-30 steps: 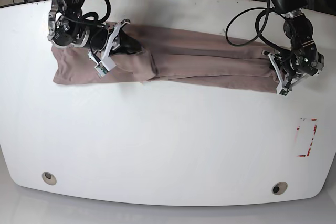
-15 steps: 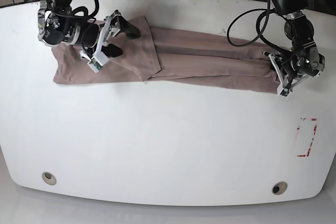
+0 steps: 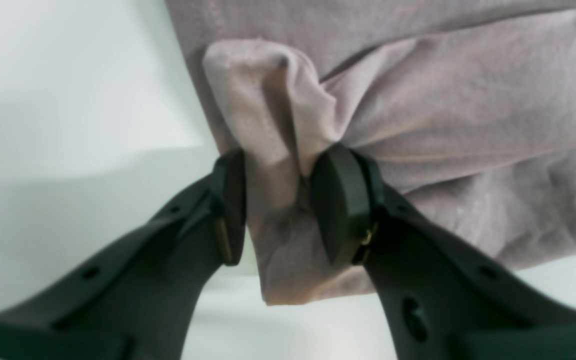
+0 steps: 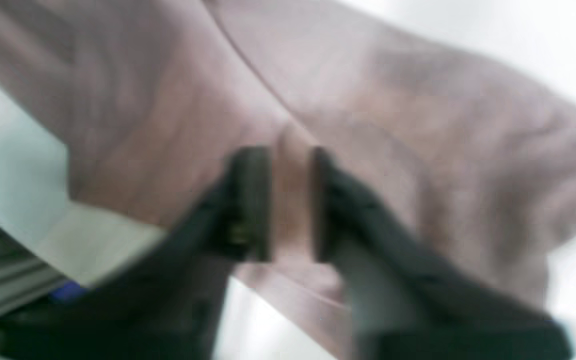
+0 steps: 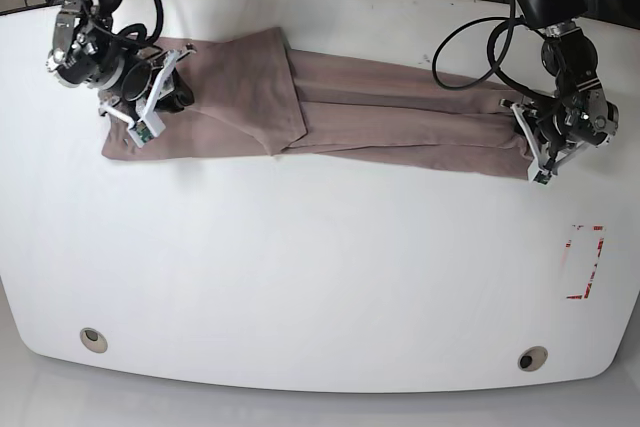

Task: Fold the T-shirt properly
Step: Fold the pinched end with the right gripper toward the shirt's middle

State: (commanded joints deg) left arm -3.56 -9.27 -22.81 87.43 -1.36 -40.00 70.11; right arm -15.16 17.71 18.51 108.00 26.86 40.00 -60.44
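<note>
The mauve T-shirt [image 5: 400,112] lies as a long wrinkled band across the far part of the white table [image 5: 320,267]. A flap [image 5: 255,82] is folded over its left part. My left gripper [image 5: 532,145] holds the band's right end. In the left wrist view that gripper [image 3: 278,197] is shut on a bunched fold of the T-shirt [image 3: 468,100]. At the left end my right gripper [image 5: 165,95] is over the cloth. The blurred right wrist view shows it [image 4: 292,200] slightly open above the T-shirt [image 4: 418,125].
A red outlined rectangle [image 5: 585,262] is marked near the table's right edge. Two round holes [image 5: 93,339] [image 5: 532,358] sit near the front edge. Cables [image 5: 470,42] hang from the right-hand arm, and more lie behind the table's far edge.
My right gripper has moved left in the base view without the cloth, leaving the folded flap where it lay. The left arm has stayed still.
</note>
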